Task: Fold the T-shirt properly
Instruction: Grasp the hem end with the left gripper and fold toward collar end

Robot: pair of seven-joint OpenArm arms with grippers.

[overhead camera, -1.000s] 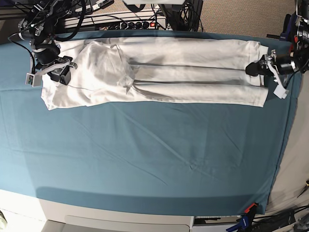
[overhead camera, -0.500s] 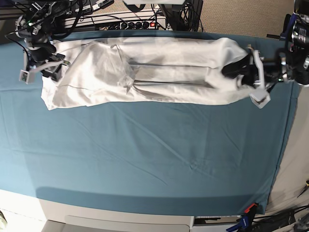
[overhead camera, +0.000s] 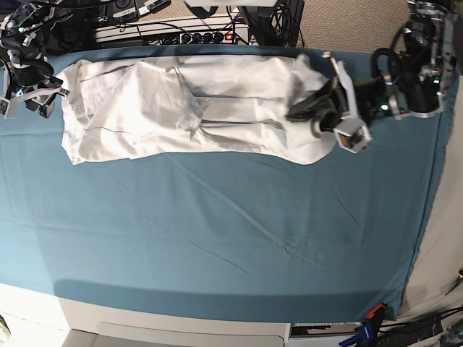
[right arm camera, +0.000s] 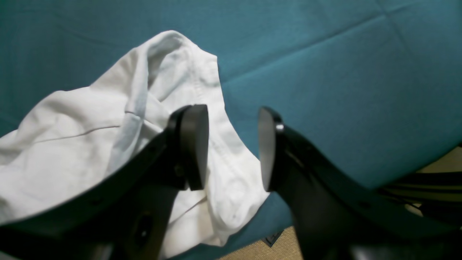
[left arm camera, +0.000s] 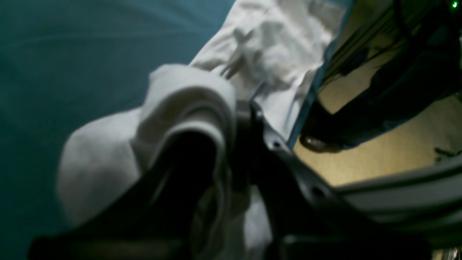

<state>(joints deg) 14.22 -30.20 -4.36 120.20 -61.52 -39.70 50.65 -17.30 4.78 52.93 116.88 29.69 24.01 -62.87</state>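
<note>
T-shirt [overhead camera: 195, 108] lies along the far edge of the teal-covered table [overhead camera: 217, 238]. Left wrist view alone shows the left claw [left arm camera: 231, 119] clamped on bunched white fabric; right wrist view shows the right claw [right arm camera: 232, 148] gaping, empty, above the shirt's edge.

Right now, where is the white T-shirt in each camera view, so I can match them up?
Base: the T-shirt stretches across the top, its right end bunched at the left end effector.
Left wrist: centre, wrapped over the near fingers.
Right wrist: left half.
Shared landmark: the teal cloth beneath it.
</note>
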